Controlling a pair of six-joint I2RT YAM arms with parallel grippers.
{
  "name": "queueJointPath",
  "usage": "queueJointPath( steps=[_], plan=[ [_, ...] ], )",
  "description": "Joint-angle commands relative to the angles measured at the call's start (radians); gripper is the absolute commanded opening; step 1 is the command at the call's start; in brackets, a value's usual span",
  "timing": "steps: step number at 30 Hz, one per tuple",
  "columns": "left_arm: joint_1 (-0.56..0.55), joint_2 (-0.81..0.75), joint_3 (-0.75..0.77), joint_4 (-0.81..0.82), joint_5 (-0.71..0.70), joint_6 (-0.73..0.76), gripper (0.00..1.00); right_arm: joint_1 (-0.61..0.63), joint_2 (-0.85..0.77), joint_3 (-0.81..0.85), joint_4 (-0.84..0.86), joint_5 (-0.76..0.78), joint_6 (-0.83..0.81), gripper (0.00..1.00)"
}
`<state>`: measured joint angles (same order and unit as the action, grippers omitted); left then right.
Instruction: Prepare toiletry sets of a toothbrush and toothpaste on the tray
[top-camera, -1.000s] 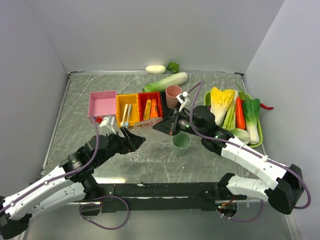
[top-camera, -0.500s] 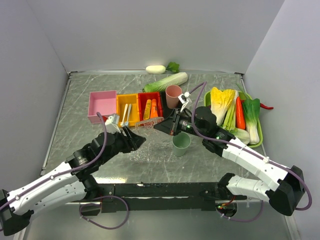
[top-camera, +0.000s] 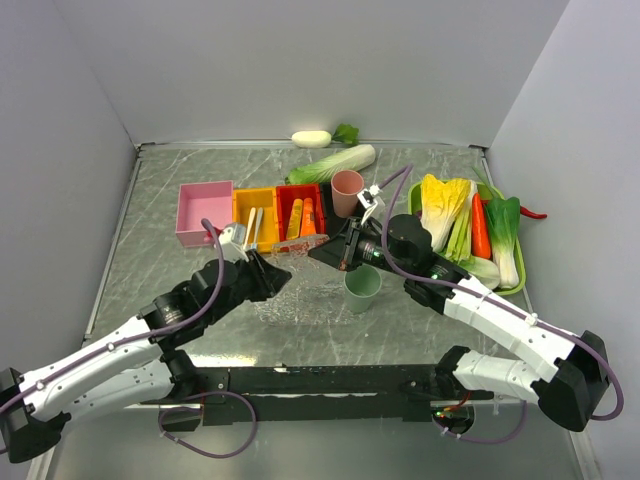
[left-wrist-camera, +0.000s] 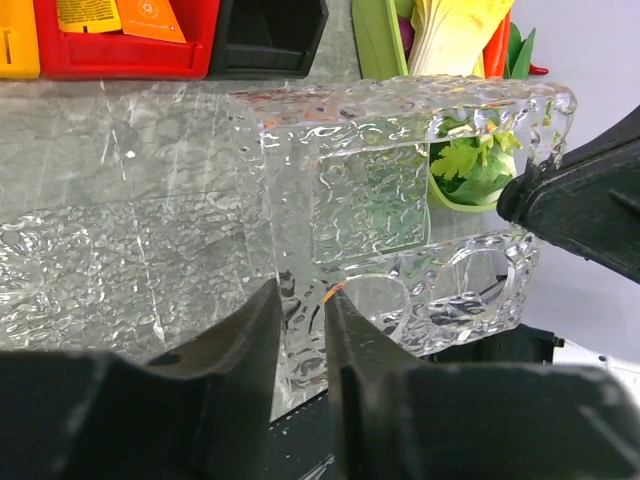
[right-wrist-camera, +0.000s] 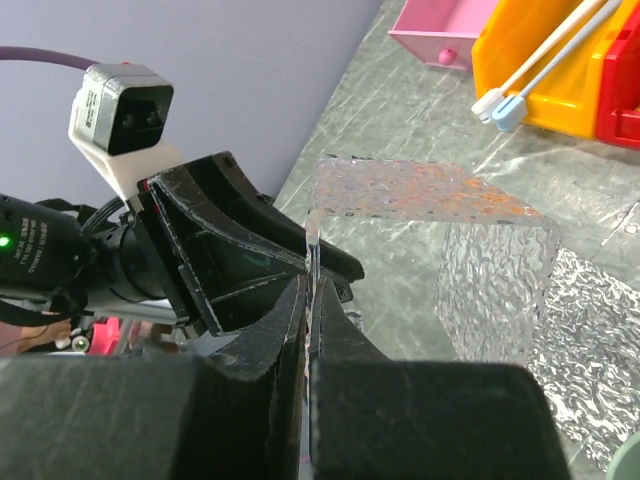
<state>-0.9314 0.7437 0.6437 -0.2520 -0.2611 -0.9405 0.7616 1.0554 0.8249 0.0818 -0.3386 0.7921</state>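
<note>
One hold on tray (left-wrist-camera: 380, 190) | left gripper (left-wrist-camera: 300, 300): jaws a slit apart, closing around rim | right gripper (right-wrist-camera: 310, 285): jaws fully closed on thin edge | tray clear, pebbled, rectangular

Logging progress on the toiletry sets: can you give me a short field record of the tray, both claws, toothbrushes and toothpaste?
tray: clear, no items in it, between both claws
left claw: jaws narrow around tray's edge; grip unclear
right claw: shut on tray's thin wall
toothbrushes: two, in yellow bin
toothpaste: tubes in red bin
sets made: none
</note>
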Motion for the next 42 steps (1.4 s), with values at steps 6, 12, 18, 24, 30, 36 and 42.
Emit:
queueJointPath(
  steps=[6, 12, 18, 24, 30, 36, 42],
  plan=[
    [-0.015, 0.058, 0.073, -0.033, -0.072, 0.037, 0.01, 0.005, 0.003, 0.003, 0.015, 0.065, -0.016, 0.0],
    [-0.02, 0.069, 0.076, -0.066, -0.099, 0.028, 0.01, 0.005, -0.005, 0.005, -0.03, 0.101, -0.039, 0.07],
    [-0.021, 0.046, 0.031, -0.035, -0.084, 0.017, 0.01, 0.005, -0.023, -0.001, -0.066, 0.127, -0.059, 0.23],
    [-0.02, 0.016, -0.01, -0.012, -0.078, 0.011, 0.01, 0.005, -0.034, -0.007, -0.077, 0.139, -0.063, 0.41],
    [-0.02, -0.01, -0.065, 0.039, -0.073, -0.004, 0.01, 0.005, -0.037, -0.01, -0.077, 0.144, -0.065, 0.49],
    [-0.02, 0.009, -0.096, 0.063, -0.052, -0.021, 0.01, 0.007, -0.063, -0.004, -0.119, 0.161, -0.076, 0.51],
    [-0.02, 0.055, -0.095, 0.063, -0.027, -0.03, 0.01, 0.005, -0.136, 0.068, -0.273, 0.31, -0.177, 0.55]
  ],
)
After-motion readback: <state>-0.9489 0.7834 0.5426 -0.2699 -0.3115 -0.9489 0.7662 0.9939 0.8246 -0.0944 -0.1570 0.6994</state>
